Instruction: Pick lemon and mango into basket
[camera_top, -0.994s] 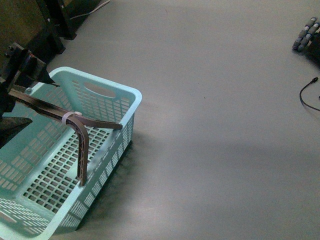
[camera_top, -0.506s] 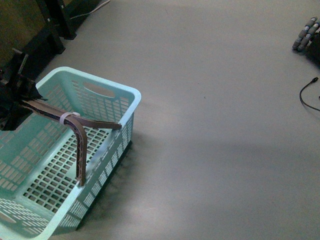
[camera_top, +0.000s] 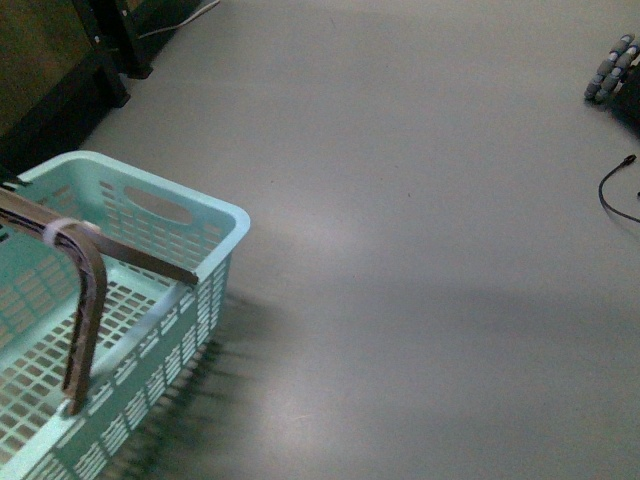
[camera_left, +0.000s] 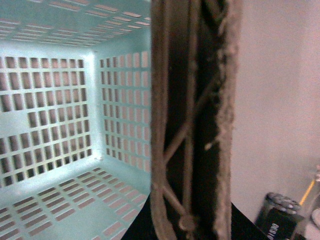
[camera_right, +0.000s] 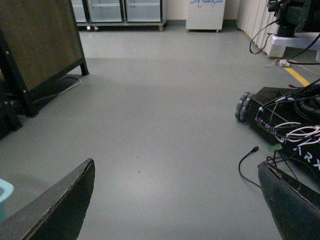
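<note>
The basket (camera_top: 170, 183) sits at the robot's front left on the grey floor (camera_top: 420, 200), cut off by the edge of the front view, and I cannot tell whether it rests flat. One short wall with its oval slot faces outward. Two brown arched bars (camera_top: 85, 300) cross above it, bound at the top by a white tie (camera_top: 62, 230). Inside, what shows is bare teal lattice, and the left wrist view looks into a corner of the basket (camera_left: 50, 100) showing only slotted walls and floor. The bars (camera_left: 160, 100) fill that view close up, so I cannot tell whether the left hand is clenched or released. The right hand (camera_right: 176, 165) is released, its dark fingers (camera_right: 65, 200) spread wide over open floor, with a teal corner of the basket (camera_right: 4, 192) at the edge of its view. Further off, a wheeled black robot base (camera_right: 280, 110) trails a loose cable (camera_top: 615, 190) to the right, and a wooden board on a black stand (camera_right: 40, 40) is on the left.
</note>
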